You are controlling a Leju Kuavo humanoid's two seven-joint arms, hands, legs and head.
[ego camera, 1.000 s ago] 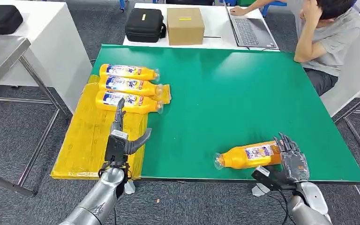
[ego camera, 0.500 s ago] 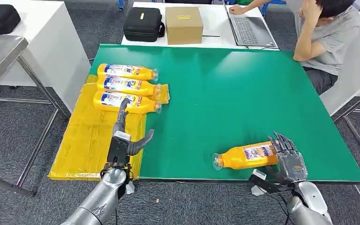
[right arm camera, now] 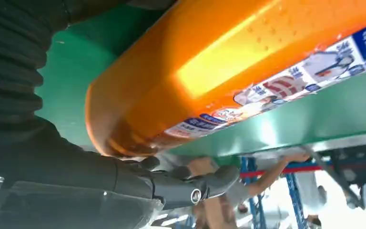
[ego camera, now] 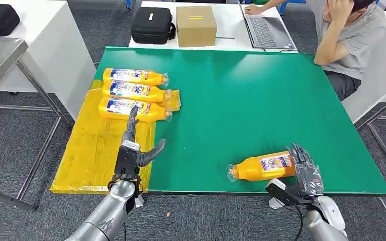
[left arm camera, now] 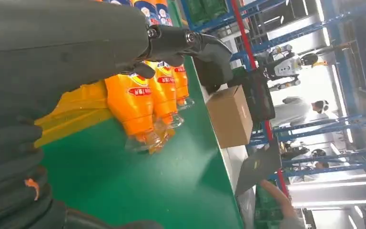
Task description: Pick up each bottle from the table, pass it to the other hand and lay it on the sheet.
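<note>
The green table [ego camera: 261, 90] spreads before me with the yellow sheet [ego camera: 95, 150] along its left edge, three bottles [ego camera: 130, 92] lying side by side at the sheet's far end. Near the table's front edge lies the fourth bottle [ego camera: 261, 167], on its side, its base against my right hand [ego camera: 307, 173], though I cannot tell whether those fingers grip it. My left hand [ego camera: 130, 150] hovers over the sheet, fingers spread and holding nothing.

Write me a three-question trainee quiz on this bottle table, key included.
1. How many orange plastic bottles lie on the yellow sheet?
2. True or false: the lone orange bottle on the green table stands upright.
3. The left hand is over: A) the yellow sheet B) the brown cardboard box C) the laptop.

Key: 1. Three. 2. False, it lies on its side by the right hand. 3. A.
</note>
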